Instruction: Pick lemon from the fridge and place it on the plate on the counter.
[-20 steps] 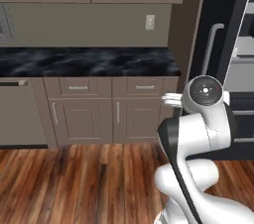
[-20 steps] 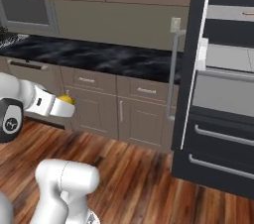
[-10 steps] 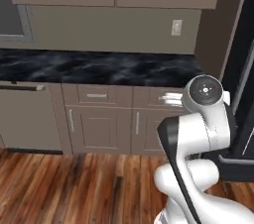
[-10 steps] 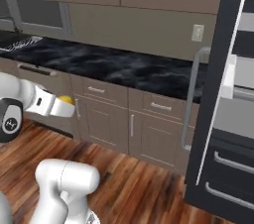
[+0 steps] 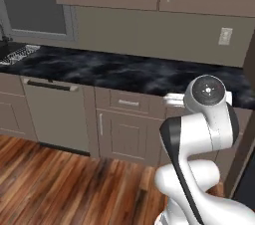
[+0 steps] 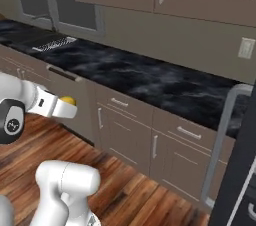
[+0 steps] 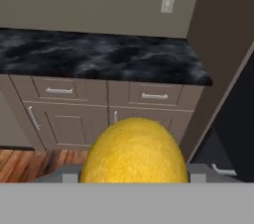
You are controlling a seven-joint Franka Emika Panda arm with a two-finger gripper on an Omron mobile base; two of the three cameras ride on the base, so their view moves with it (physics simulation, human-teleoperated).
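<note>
Clenched on the lemon (image 7: 133,151), gripper (image 6: 64,108) held level in front of the counter (image 6: 150,82), probably to keep the fruit safe while travelling. Fingers mostly hidden behind the lemon. No plate in sight, so placing not yet possible.

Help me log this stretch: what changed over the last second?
The base drove left along the counter: the fridge slid towards the right edge of both base views, while a sink corner and a dishwasher front came in. The gripper stayed shut on the lemon, held in the same pose.
</note>
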